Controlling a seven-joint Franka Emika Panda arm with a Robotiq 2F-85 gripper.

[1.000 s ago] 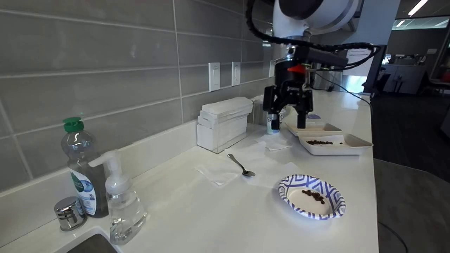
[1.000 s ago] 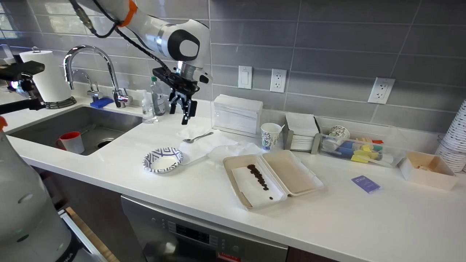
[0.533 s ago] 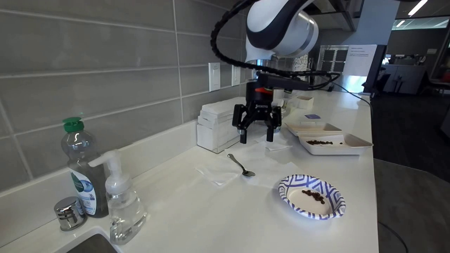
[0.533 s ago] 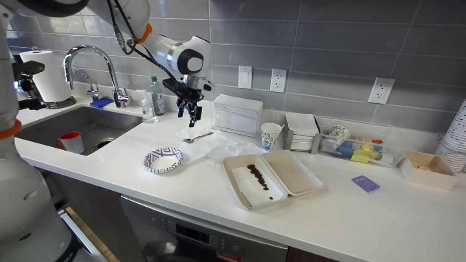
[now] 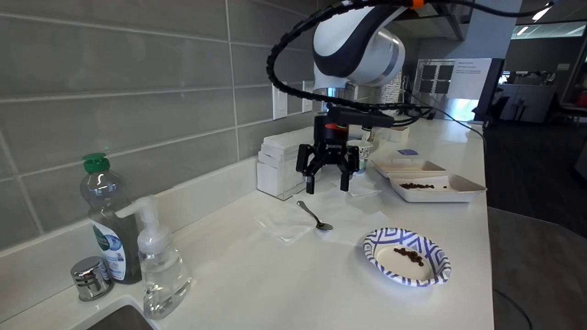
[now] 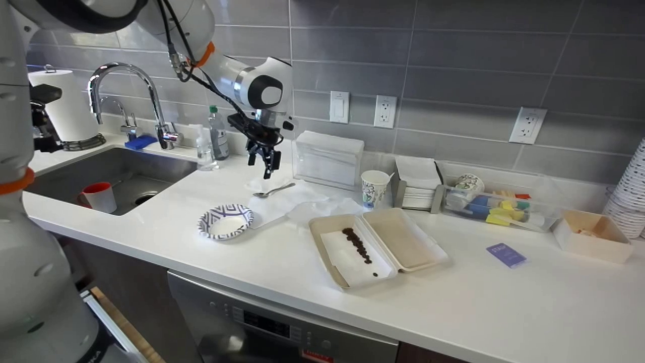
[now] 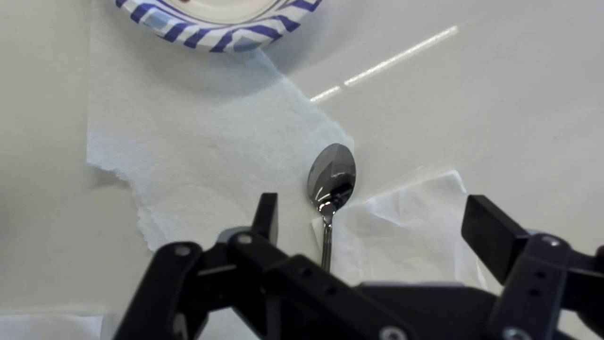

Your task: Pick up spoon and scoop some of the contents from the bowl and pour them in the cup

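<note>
One long white counter [image 6: 453,297] runs beneath the jaws. Above them we note the arm [image 6: 269,83], white, in both exterior views. Steel sink [image 6: 156,166]: well apart from the jaws, to picture left in an exterior view. Bowl [image 6: 330,223], shallow and squarish, its other half folded out: well apart from the jaws, to picture right and nearer that camera. Napkin holder [image 6: 327,159]: near the jaws, on the wall side. Paper napkins [image 7: 203,141] lie spread below the jaws. Plate [image 5: 387,236], round, blue and white: beyond the jaws, at the top edge of the wrist view. Gripper [image 5: 327,187], black: jaws spread wide, hanging clear of the counter; in the wrist view we see its two fingers [image 7: 490,236] well apart. Cup [image 6: 374,187], white paper with a pale pattern, upright beside the napkin holder: apart from the jaws, to picture right of them in an exterior view. Spoon [image 7: 331,182]: on the napkins below the jaws, clear of both fingers; from the wrist we see its handle run back into the gap between them and out of sight under the gripper. Dark brown bits [image 6: 356,243] lie in the bowl, well apart from the jaws; a second cluster [image 5: 409,255] sits on the plate, nearer them.
</note>
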